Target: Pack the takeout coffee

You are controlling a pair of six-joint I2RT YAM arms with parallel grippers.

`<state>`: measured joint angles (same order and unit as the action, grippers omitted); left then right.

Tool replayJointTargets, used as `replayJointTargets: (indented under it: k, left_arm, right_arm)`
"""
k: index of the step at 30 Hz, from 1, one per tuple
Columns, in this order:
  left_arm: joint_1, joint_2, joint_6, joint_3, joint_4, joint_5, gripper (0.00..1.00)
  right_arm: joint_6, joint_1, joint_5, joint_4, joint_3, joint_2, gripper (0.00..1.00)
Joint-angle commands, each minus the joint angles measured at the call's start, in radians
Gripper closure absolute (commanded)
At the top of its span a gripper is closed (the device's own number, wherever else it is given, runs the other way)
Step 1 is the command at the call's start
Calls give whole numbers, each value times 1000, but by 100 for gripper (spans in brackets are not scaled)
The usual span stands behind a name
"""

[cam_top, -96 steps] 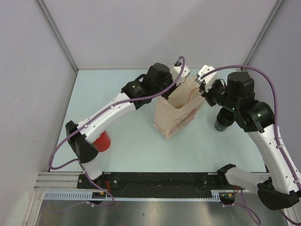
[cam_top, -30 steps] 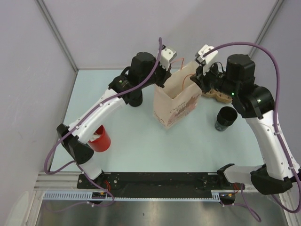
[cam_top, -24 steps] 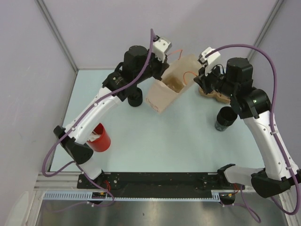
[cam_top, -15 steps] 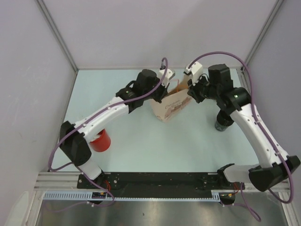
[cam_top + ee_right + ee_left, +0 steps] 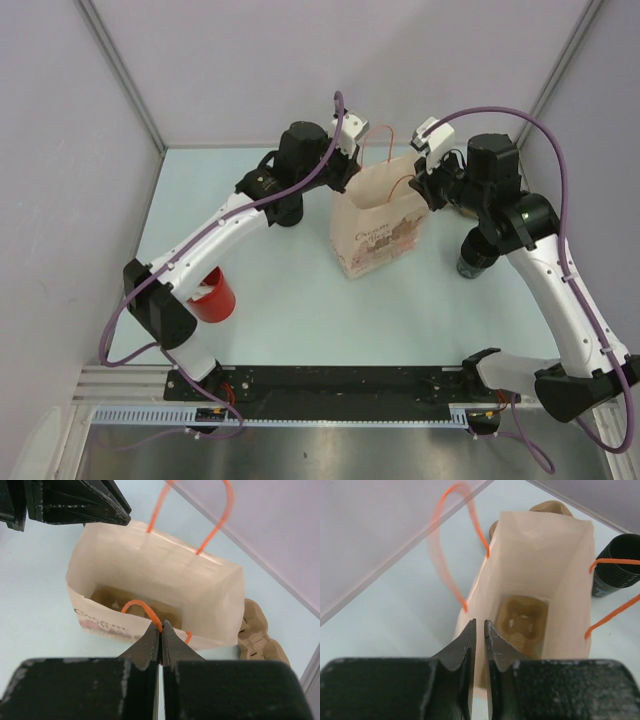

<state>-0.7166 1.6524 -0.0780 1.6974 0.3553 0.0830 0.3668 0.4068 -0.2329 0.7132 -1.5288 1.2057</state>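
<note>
Top external view: paper bag (image 5: 378,228) hangs upright at frame centre above the table (image 5: 300,320), mouth open, with both arms meeting over its top edge.

Handling, judged: the bag is thin paper, so light, its walls floppy and easily creased. It should be carried by its cord handles rather than squeezed at the sides. A lift on one handle alone will probably swing or tip it.

Cup carrier (image 5: 522,622) lies flat on the bag floor. It looks like moulded pulp, which would be light and fairly stiff. A second carrier (image 5: 260,635) sits on the table just beside the bag, lower right in the right wrist view.

Black ribbed cup (image 5: 615,572) stands outside the bag at the right edge of the left wrist view. It is likely light and crushable, so grip it round the wall, gently. Red cup (image 5: 215,295) is well apart at lower left.

Right gripper (image 5: 160,625) is clenched on the near handle (image 5: 137,607). Left gripper (image 5: 480,622) is released, its jaws parted a crack with nothing between them. The far handle (image 5: 452,545) hangs free and blurred at upper left of the left wrist view.

Change versus earlier frames: the bag was hoisted and tipped toward upper left, then hung lower and leaning; it is now level. The left gripper, earlier at that handle, has let go.
</note>
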Motion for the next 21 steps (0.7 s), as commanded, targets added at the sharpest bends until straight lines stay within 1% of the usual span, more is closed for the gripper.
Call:
replayJointTargets:
  k: [1,4,13,16,17,19,20,21]
  left_arm:
    - [5,-16,7,67,-1,0,85]
    - [8,-3,4,87,14,-3,85]
    - [8,6,11,91,11,1,84]
    - [8,15,6,100,14,-14,78]
    - [9,15,-2,100,11,-25,74]
    - [11,18,-8,102,2,-44,69]
    - [12,23,-11,104,-1,-46,59]
    - [11,29,-11,110,2,-48,55]
  right_arm:
    - [-23,-14,1,-60,-36,-29,98]
    - [-26,-16,-9,-57,-54,-44,96]
    - [-19,-20,-16,-50,-48,-51,96]
    - [-22,-22,-19,-58,-39,-60,96]
    - [-22,-23,-20,-61,-36,-64,96]
    - [-22,-23,-22,-58,-33,-67,96]
    - [-22,-23,-22,-58,-30,-69,96]
    - [-20,-25,-20,-55,-27,-72,96]
